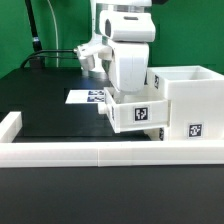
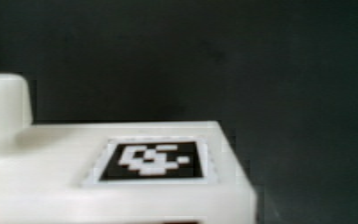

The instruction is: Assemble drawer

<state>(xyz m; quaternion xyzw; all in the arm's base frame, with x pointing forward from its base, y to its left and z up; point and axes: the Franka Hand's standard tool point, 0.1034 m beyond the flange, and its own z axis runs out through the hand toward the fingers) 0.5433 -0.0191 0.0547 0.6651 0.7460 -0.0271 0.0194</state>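
White, rigid plastic drawer box (image 1: 138, 108) at frame centre looks light, best held by its thin walls; the claw's state cannot be told.

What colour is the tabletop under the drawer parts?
Black, bordered by a white rail; the tabletop shows best in the exterior view.

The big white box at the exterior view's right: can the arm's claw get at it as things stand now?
Probably yes. The big white box is open on top with nothing over it, and the arm stands right beside it, above the smaller white box. The claw itself is hidden, so its state is unclear.
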